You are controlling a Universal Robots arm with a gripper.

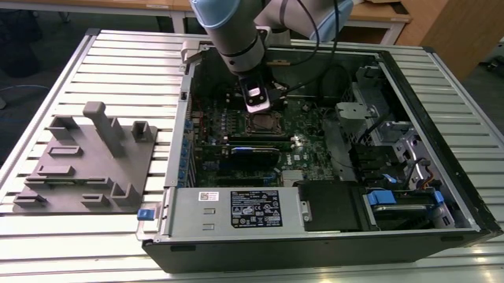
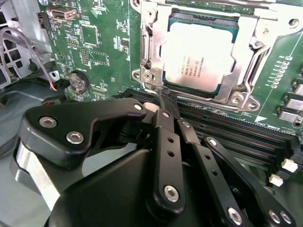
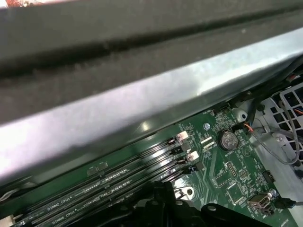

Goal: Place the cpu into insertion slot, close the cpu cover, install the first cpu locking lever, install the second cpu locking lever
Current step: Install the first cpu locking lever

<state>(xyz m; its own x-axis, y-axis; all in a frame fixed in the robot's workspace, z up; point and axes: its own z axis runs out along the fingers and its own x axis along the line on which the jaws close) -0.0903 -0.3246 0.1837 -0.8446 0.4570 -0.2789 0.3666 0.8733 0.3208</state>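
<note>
In the second wrist view the cpu [image 2: 199, 54] lies flat in the insertion slot [image 2: 146, 71], its silvery top showing through the window of the cpu cover [image 2: 248, 52], which lies down over it. My gripper [image 2: 163, 94] has its black fingers pressed together, holding nothing, with the tips at the socket edge that faces the memory slots, beside a thin metal lever [image 2: 208, 99]. In the exterior view the gripper [image 1: 258, 106] hangs just above the socket [image 1: 265, 124] inside the open computer case.
Long black memory slots [image 2: 236, 130] run close beside the socket. A coin battery [image 3: 229, 140] and cables [image 3: 270, 149] lie further along the green motherboard [image 2: 102, 42]. Case walls [image 1: 441, 76] and drive cages [image 1: 393, 147] ring the board. A grey fixture [image 1: 87, 159] stands on the table.
</note>
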